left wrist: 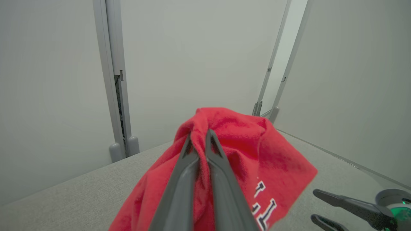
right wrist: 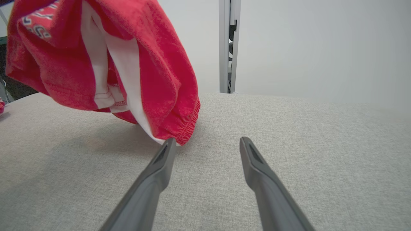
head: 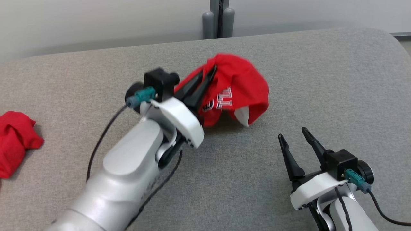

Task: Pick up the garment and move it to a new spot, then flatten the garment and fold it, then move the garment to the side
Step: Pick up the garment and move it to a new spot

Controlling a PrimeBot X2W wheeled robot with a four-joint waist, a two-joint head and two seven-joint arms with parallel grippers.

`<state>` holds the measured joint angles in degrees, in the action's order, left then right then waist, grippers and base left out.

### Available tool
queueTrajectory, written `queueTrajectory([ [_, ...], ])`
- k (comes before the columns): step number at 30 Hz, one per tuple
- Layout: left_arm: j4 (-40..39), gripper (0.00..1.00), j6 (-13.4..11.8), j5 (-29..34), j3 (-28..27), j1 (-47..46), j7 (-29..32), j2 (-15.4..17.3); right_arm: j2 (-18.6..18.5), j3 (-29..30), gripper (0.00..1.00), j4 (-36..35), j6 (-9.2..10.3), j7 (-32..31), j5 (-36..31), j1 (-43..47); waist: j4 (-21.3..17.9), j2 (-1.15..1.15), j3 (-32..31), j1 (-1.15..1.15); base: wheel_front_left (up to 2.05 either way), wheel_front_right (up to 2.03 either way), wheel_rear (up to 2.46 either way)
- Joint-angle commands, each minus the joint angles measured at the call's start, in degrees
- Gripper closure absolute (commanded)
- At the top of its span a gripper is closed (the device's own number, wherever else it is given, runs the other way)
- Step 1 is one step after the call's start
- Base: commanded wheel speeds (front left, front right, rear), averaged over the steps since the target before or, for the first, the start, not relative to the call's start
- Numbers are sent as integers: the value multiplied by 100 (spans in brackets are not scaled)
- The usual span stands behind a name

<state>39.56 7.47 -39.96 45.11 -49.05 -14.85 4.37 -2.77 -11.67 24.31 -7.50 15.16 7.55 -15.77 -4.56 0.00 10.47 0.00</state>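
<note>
At the middle of the table (head: 321, 80), the left claw (head: 208, 70) is pinching the garment (head: 240, 83). In the left wrist view its two fingers are lying pressed almost together, with a fold of red cloth squeezed between their tips (left wrist: 199, 134). The garment (left wrist: 257, 154) is hanging from this pinch as a loose red bundle, falling to the right of the fingers. White letters with dark outlines are showing on its side, and a white inner lining is showing at the lower edge.

In the right wrist view the garment (right wrist: 160, 64) is hanging over the grey table surface and is throwing a shadow under itself. Its gathered hem is coming down close to the table, but I cannot tell if it is touching. A black cable (head: 102, 138) is running along the pale left forearm.

The right claw (head: 292, 132) is waiting at the lower right, near the garment but apart from it. Its fingers are spread wide and nothing is between them (right wrist: 208, 140). It is also showing at the lower right of the left wrist view (left wrist: 314, 205).

At the far left edge of the table, well apart from both claws, another red cloth (head: 16, 138) is lying crumpled. Behind the table a grey post (head: 218, 19) is standing against the pale wall.
</note>
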Motion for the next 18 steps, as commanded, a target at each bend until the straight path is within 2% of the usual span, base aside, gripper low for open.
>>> queueTrajectory([
  [1,46,100,2,-56,-1,195,-34,19,-28,0,0,-25,2,-1,34,84,-19,0,-6,0,0,0,0],
  [3,210,100,-120,78,-132,500,-42,66,-27,-2,0,-18,2,-1,41,80,-36,0,2,0,0,0,0],
  [4,227,66,-183,120,-248,605,-43,121,-27,-3,0,-22,2,-1,39,77,-42,0,8,0,0,0,0],
  [5,246,37,-259,204,-370,741,-43,196,-27,-8,0,-25,2,-1,37,73,-50,0,5,0,0,0,0],
  [6,271,0,-315,279,-473,894,-40,257,-27,-12,0,-26,2,-1,37,66,-54,0,2,0,0,0,0],
  [11,255,0,-553,599,-1243,1730,-41,603,-27,-16,0,14,2,-1,51,118,-36,0,-138,0,0,0,0],
  [12,255,0,-553,599,-1243,1730,-41,603,-27,-16,0,14,2,-1,51,118,-36,0,-138,0,0,0,0],
  [18,-233,0,-744,1013,-2363,2756,-42,737,-28,22,0,63,2,-1,78,265,62,0,-392,0,0,0,0],
])
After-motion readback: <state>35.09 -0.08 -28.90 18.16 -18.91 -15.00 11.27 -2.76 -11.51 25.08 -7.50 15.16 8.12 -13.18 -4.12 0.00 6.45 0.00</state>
